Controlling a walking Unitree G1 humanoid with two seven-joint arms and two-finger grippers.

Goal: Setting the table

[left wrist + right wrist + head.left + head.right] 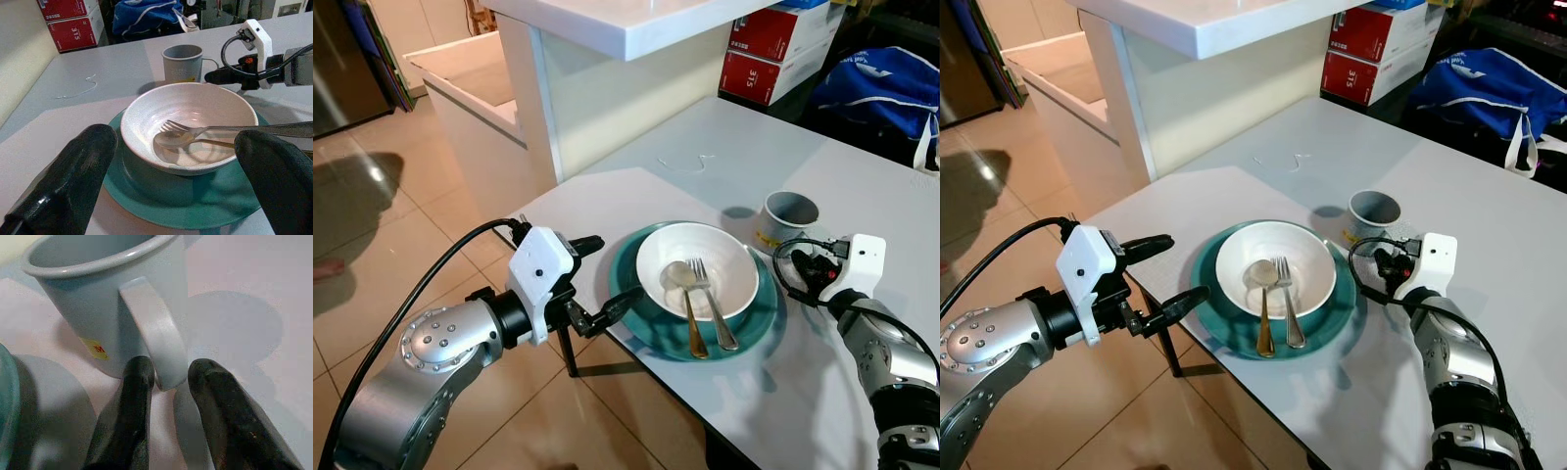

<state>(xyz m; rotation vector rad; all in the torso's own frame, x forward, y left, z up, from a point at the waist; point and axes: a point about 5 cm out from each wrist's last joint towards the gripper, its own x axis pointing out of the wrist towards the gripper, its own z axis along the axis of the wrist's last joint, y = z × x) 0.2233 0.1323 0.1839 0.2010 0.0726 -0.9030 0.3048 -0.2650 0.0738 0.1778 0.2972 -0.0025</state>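
On the grey table point(822, 392), the right gripper point(168, 382) clasps the handle of the mug point(790, 212) far right of the teal plate point(656, 328), while the left gripper point(607, 279) hangs released at the plate's left rim

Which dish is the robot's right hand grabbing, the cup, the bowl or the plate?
The cup. The right gripper has its fingers around the cup's handle; the white bowl and teal plate sit untouched beside it.
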